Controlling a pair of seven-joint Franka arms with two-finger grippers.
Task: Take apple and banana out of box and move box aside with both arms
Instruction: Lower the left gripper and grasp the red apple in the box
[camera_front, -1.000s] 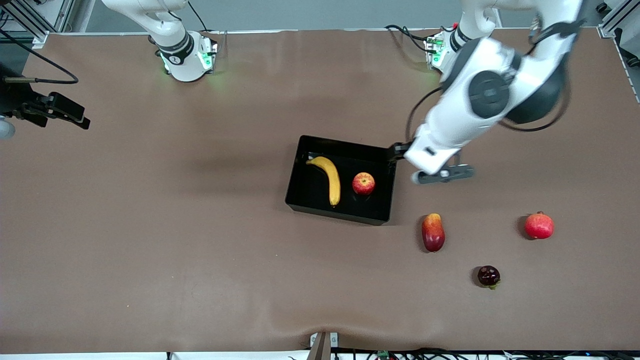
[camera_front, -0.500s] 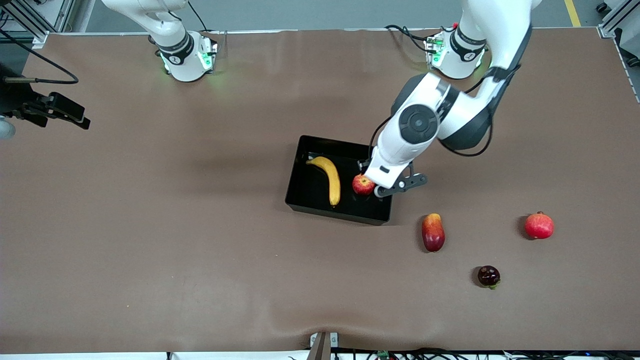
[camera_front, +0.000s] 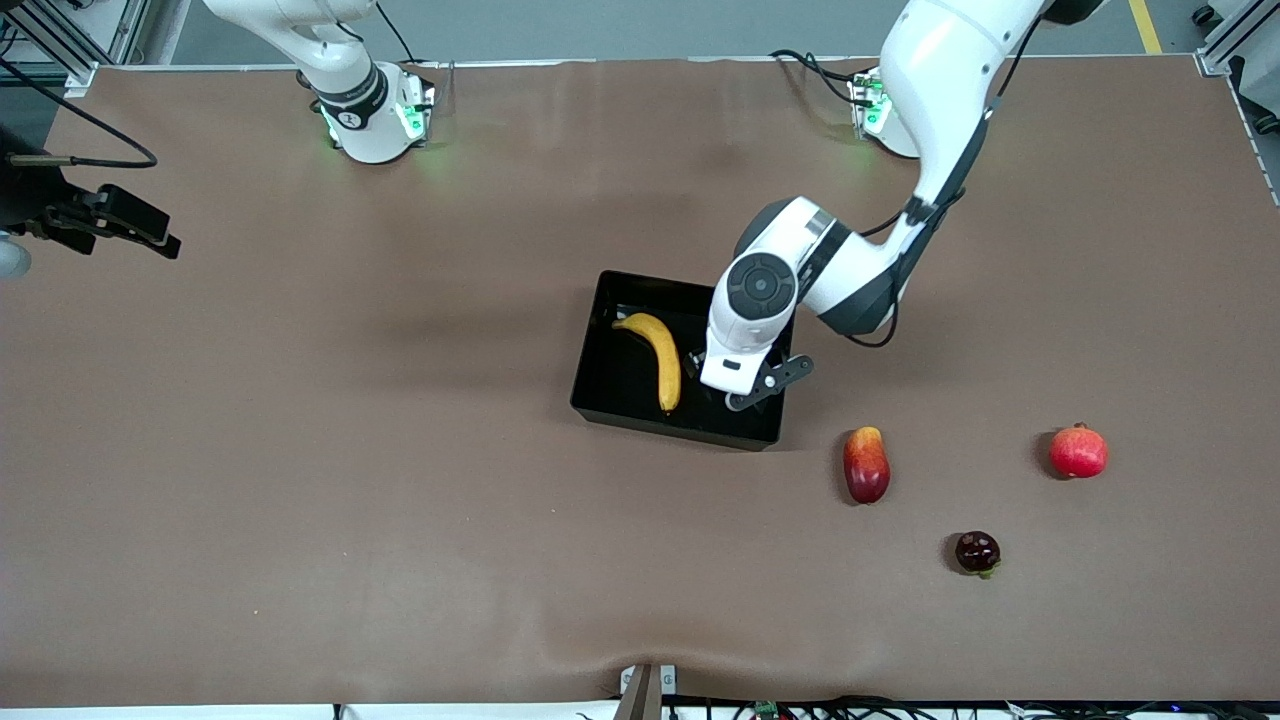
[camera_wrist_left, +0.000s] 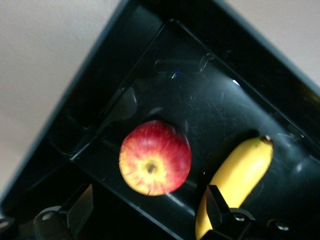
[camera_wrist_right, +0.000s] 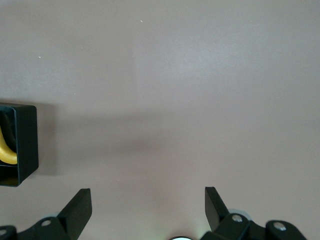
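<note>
Glossy black tray (camera_front: 640, 412), shallow and straight-walled, sits mid-table holding a curved yellow banana (camera_front: 660, 358) and a round, streaked red apple (camera_wrist_left: 155, 157). Left gripper (camera_wrist_left: 145, 212) hangs over the apple, fingers spread. Right gripper (camera_wrist_right: 147, 207) waits, fingers apart, over bare matte tabletop (camera_wrist_right: 200, 75).

One black box (camera_front: 600, 345). Inside it, one banana (camera_front: 660, 357) and one apple (camera_wrist_left: 155, 157). Loose on the table (camera_front: 400, 500), three more fruits: one oblong red-and-yellow fruit (camera_front: 866, 464), one round red fruit (camera_front: 1078, 451), one small dark fruit (camera_front: 977, 552). Five fruits altogether. Two robot arms, two grippers: left gripper (camera_wrist_left: 145, 212), right gripper (camera_wrist_right: 147, 207).
</note>
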